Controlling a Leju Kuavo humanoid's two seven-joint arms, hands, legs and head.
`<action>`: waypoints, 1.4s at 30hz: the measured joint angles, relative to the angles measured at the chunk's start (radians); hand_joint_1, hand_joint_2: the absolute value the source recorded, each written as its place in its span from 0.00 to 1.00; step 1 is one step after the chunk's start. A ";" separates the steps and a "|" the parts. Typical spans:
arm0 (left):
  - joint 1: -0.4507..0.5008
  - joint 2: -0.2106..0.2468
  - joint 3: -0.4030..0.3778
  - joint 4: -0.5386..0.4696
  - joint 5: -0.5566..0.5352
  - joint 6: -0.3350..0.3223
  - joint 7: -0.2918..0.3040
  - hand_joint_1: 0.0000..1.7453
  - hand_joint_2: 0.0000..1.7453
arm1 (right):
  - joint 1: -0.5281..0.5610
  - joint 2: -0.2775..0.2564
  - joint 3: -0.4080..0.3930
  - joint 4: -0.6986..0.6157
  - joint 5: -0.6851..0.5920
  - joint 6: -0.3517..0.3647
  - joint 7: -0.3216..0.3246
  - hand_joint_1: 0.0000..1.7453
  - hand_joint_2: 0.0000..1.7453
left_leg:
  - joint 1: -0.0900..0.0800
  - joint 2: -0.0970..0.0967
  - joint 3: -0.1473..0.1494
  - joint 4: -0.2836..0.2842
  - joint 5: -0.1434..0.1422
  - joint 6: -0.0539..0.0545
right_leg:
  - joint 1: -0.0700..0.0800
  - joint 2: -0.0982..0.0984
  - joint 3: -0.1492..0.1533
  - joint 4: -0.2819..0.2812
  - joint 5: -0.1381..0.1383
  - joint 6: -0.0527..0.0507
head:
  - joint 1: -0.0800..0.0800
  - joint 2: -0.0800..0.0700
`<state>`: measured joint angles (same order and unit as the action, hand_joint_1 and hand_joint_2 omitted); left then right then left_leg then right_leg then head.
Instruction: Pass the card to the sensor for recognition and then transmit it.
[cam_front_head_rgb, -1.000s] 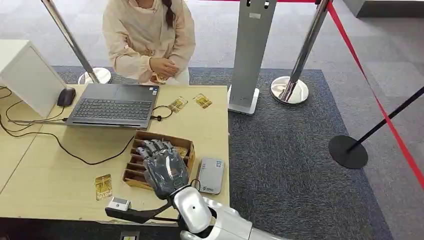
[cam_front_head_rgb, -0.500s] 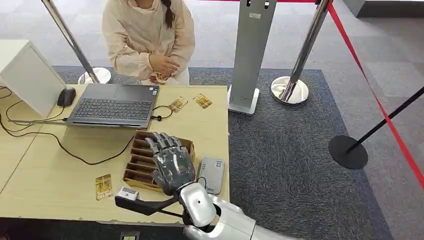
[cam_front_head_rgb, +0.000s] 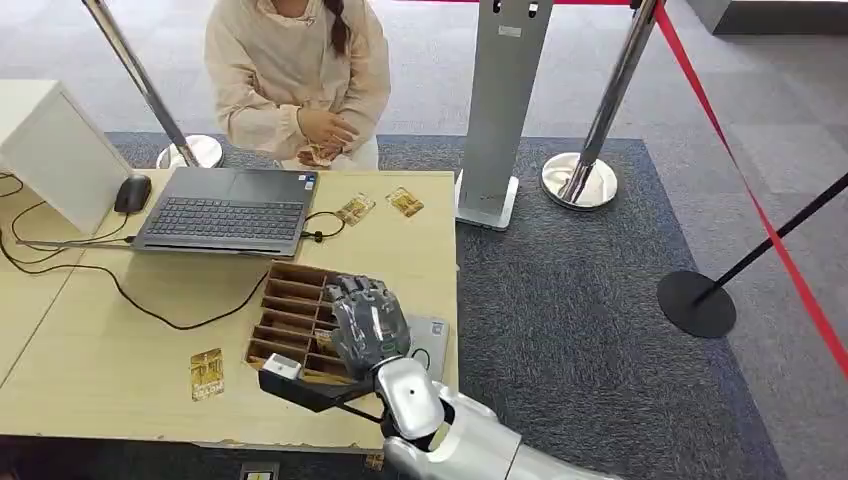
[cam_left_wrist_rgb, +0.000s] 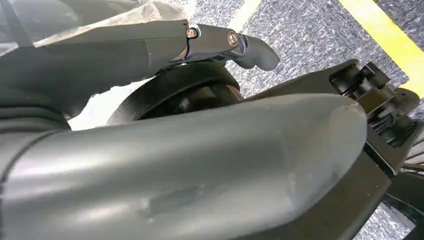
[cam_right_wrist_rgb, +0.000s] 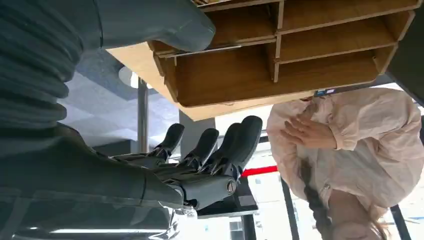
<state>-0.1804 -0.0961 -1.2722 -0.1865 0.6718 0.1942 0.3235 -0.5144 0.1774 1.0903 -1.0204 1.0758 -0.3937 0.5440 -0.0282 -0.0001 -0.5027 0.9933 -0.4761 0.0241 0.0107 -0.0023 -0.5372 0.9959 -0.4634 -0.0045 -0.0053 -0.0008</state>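
At the lower middle of the head frame the right robot hand (cam_front_head_rgb: 368, 322) hangs over the right part of the wooden box (cam_front_head_rgb: 296, 318), which sits on the counter (cam_front_head_rgb: 110, 340); its fingers are stretched out side by side and hold nothing, which the right wrist view shows too, the dark fingers (cam_right_wrist_rgb: 235, 145) extended below the box compartments (cam_right_wrist_rgb: 260, 60). Just right of the hand, partly hidden by it, lies the grey sensor (cam_front_head_rgb: 432, 338) near the counter's right edge. One card (cam_front_head_rgb: 207, 373) lies flat at the lower left of the counter, well apart from the box; two more cards (cam_front_head_rgb: 355, 208) (cam_front_head_rgb: 405, 201) lie near the far edge, right of the laptop (cam_front_head_rgb: 225, 210). A person (cam_front_head_rgb: 298, 75) sits behind the counter at the top of the frame, hands together. In the left wrist view the left robot hand (cam_left_wrist_rgb: 235, 42) appears over grey carpet, but I cannot tell whether its fingers are apart or curled.
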 joint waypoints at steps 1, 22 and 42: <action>0.000 0.000 0.000 0.000 0.000 0.000 0.000 0.00 0.00 | 0.000 0.000 0.000 0.000 0.000 0.000 0.001 0.38 1.00 | 0.000 0.000 0.000 0.000 0.000 0.000 | 0.000 0.000 0.000 0.000 0.000 0.000 | 0.000 0.000; 0.000 0.000 0.000 0.000 -0.006 0.001 0.000 0.00 0.00 | -0.008 0.001 -0.001 -0.003 -0.003 0.009 0.008 0.37 1.00 | 0.000 0.000 0.000 0.000 0.000 0.000 | 0.000 0.000 0.000 0.000 0.000 0.000 | 0.000 0.000; -0.002 0.000 0.000 0.000 -0.009 0.001 -0.002 0.00 0.00 | -0.040 0.002 -0.002 0.031 -0.050 0.056 0.011 0.36 1.00 | 0.000 0.000 0.000 0.000 0.000 0.000 | 0.000 0.000 0.000 0.000 0.000 0.000 | 0.000 0.000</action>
<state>-0.1825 -0.0965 -1.2722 -0.1865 0.6626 0.1953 0.3216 -0.5547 0.1793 1.0884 -0.9899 1.0262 -0.3376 0.5550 -0.0282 0.0000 -0.5026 0.9933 -0.4760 0.0241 0.0107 -0.0023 -0.5371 0.9959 -0.4630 -0.0049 -0.0053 -0.0008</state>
